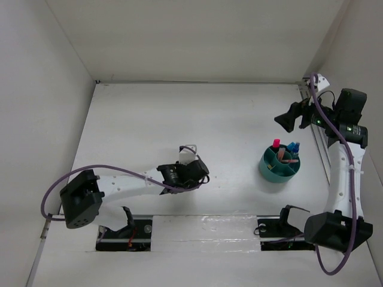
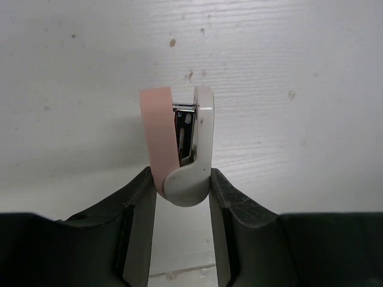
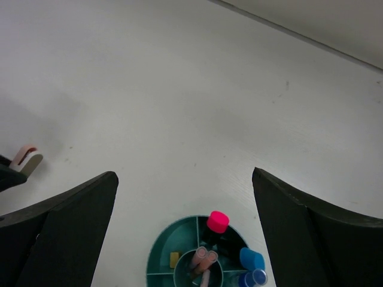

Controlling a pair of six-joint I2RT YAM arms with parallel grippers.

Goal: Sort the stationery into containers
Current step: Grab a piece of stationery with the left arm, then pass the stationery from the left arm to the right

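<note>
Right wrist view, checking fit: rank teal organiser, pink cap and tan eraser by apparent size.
1. teal organiser
2. pink cap
3. tan eraser
The cap sits nearer the camera, so its lead over the eraser is unsure.

Pinkish stapler (image 2: 160,137) in left end effector (image 2: 181,180)
</note>
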